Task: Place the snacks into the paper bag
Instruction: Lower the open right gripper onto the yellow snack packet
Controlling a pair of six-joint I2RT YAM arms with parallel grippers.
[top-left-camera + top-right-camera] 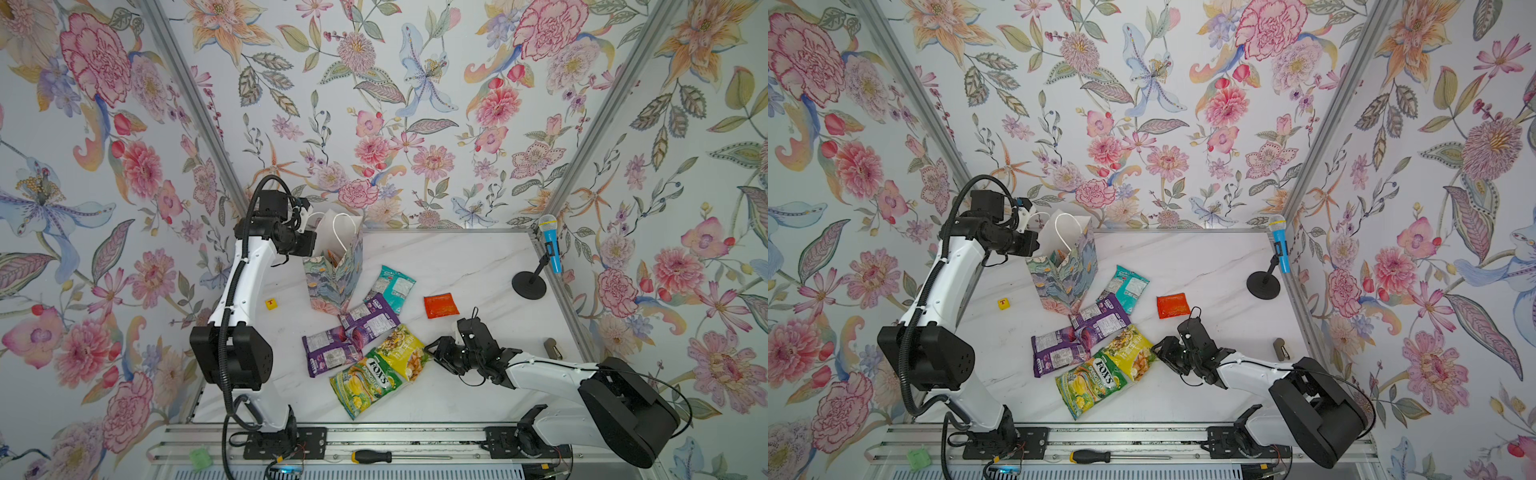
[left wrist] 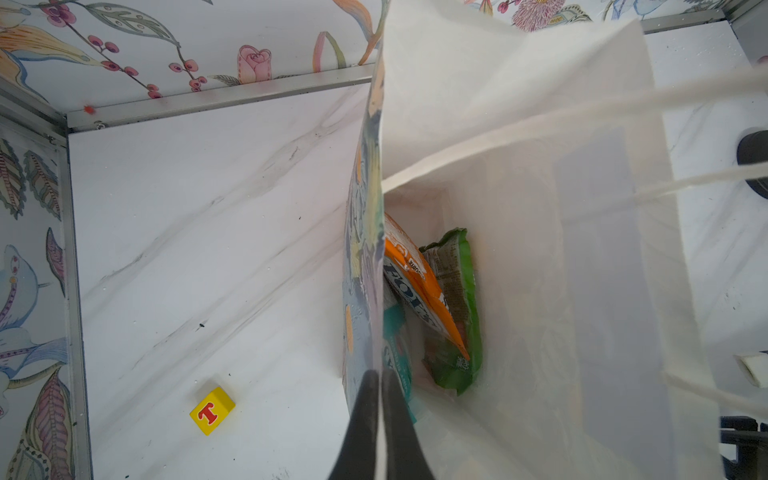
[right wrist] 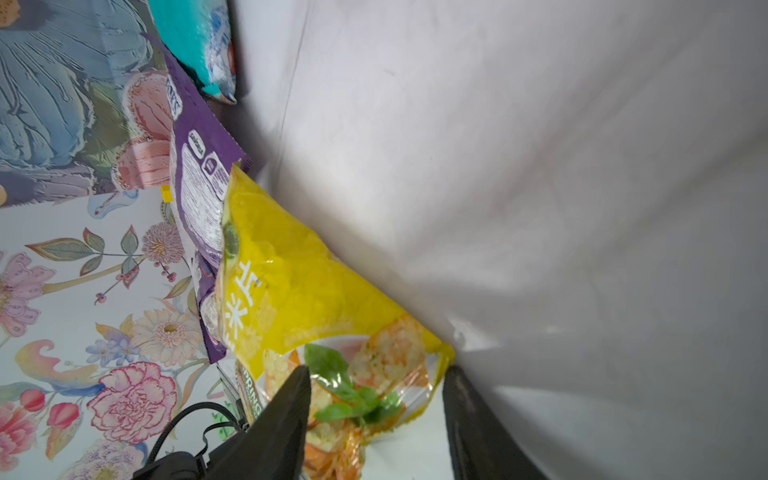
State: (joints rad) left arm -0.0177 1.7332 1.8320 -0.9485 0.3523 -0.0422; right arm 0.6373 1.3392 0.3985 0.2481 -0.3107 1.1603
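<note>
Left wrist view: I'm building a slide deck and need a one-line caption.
Left gripper pinching the paper bag wall, with an orange pouch, green pouch and teal pouch inside.

Bright, even light; soft wrist-view blur

The green pouch [image 1: 365, 384] lying on the worktop [image 1: 457, 266] reads FOX'S in large letters, with SPRING TEA beneath. A small yellow block [image 2: 212, 410] bears a red T. The yellow pouch [image 3: 299, 286] shows white Chinese characters, 米片 among them.
</note>
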